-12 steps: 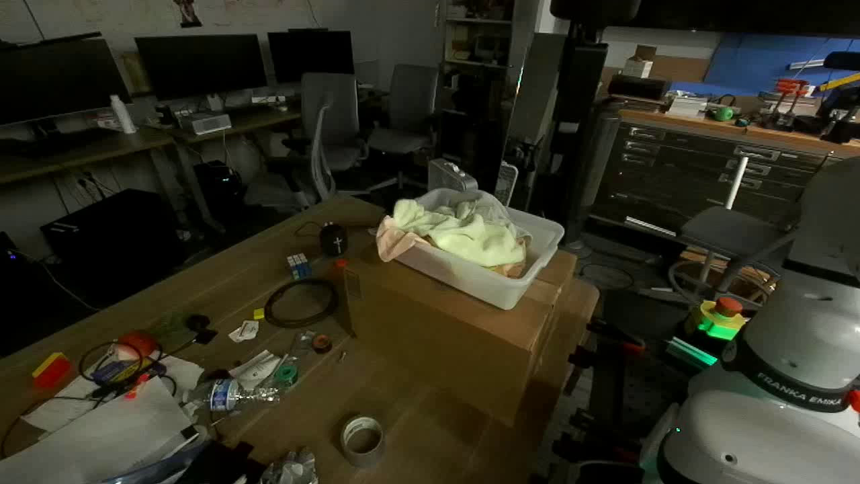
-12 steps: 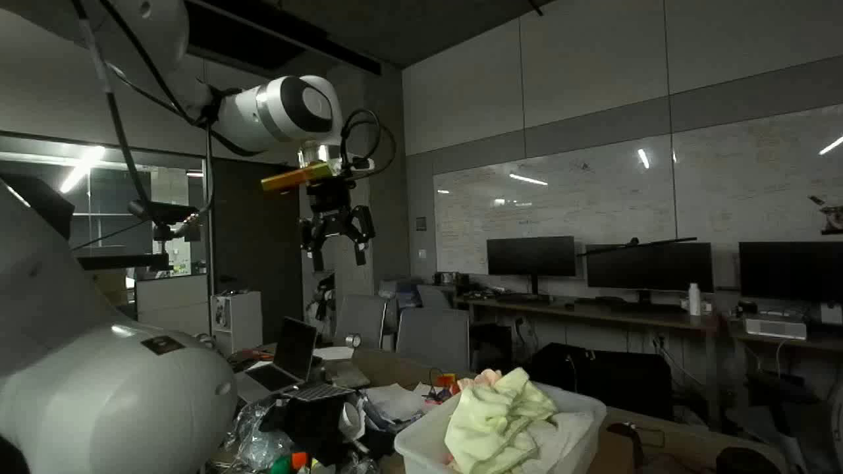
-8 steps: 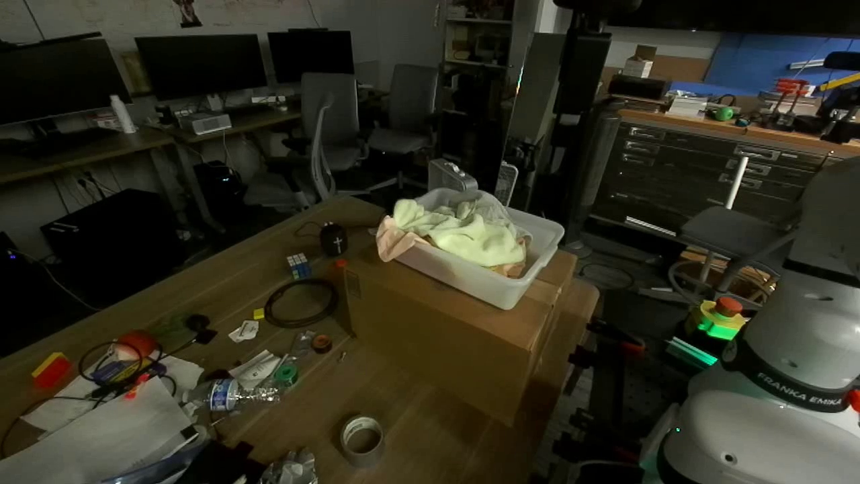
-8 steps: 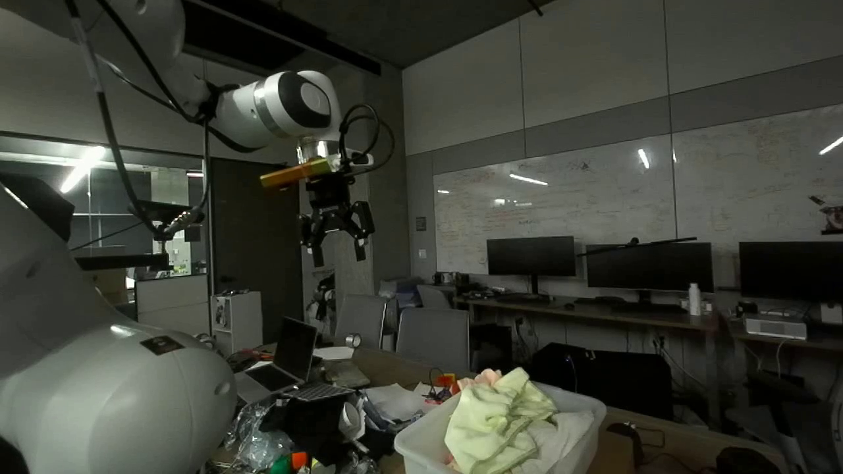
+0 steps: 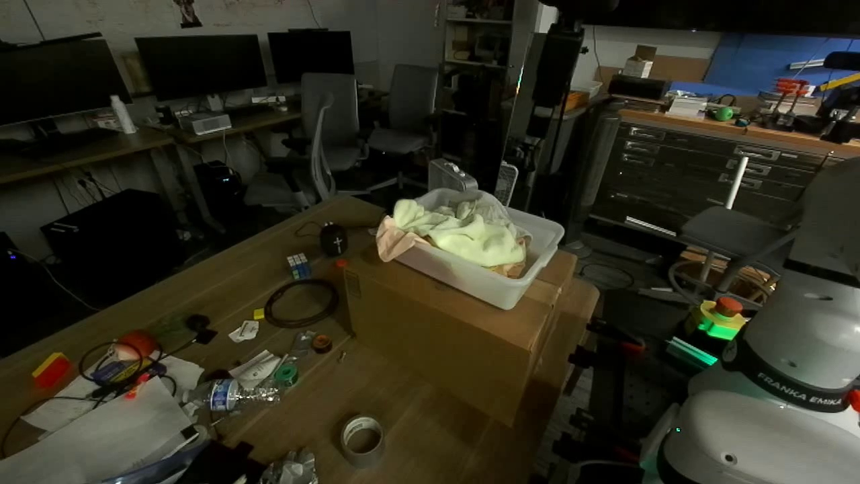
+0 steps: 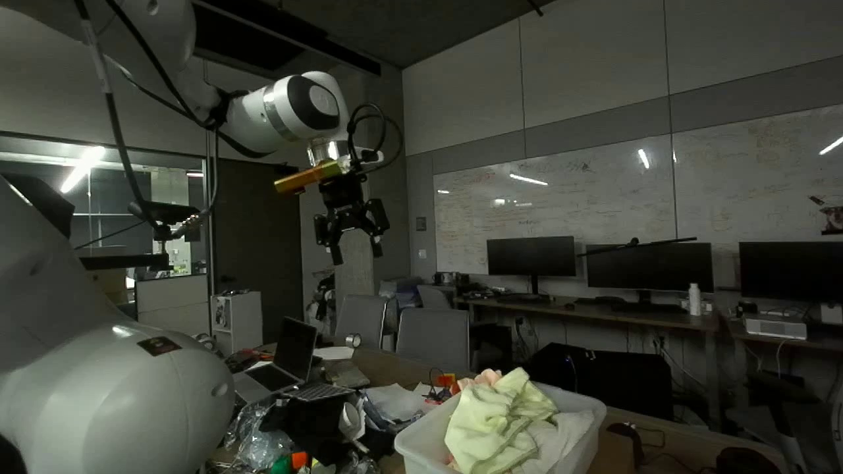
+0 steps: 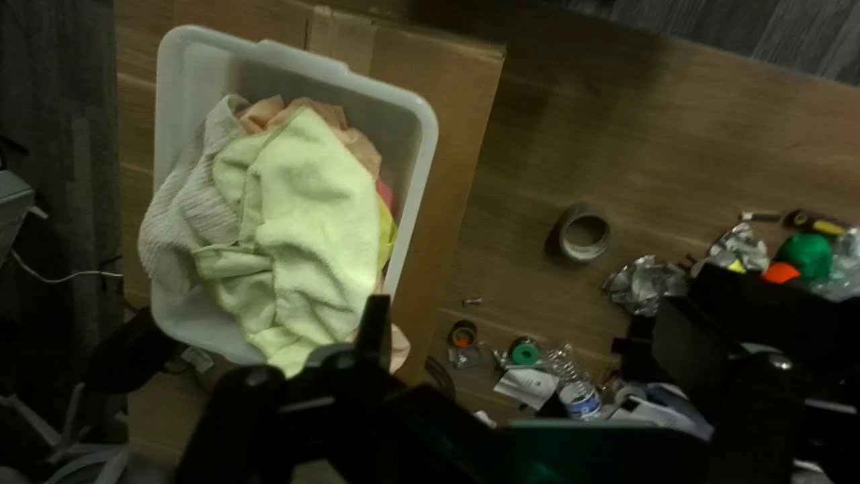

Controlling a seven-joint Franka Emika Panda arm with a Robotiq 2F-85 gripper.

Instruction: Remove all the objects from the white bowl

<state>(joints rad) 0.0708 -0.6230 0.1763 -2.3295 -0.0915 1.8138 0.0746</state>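
The white bowl is a rectangular white bin, seen in both exterior views and in the wrist view. A pale yellow-green towel is heaped in it. A whitish towel lies beside it, and a peach cloth hangs over one end. Bits of yellow and red show under the towel; the rest is hidden. My gripper is open and empty, high above the table, off to the bin's side.
The bin stands on a cardboard box at the table's edge. On the table are a tape roll, a plastic bottle, a cable coil, a Rubik's cube, a black speaker and a laptop.
My gripper has shifted a little to the right in an exterior view and stays open. The bin and the cloths have not moved.
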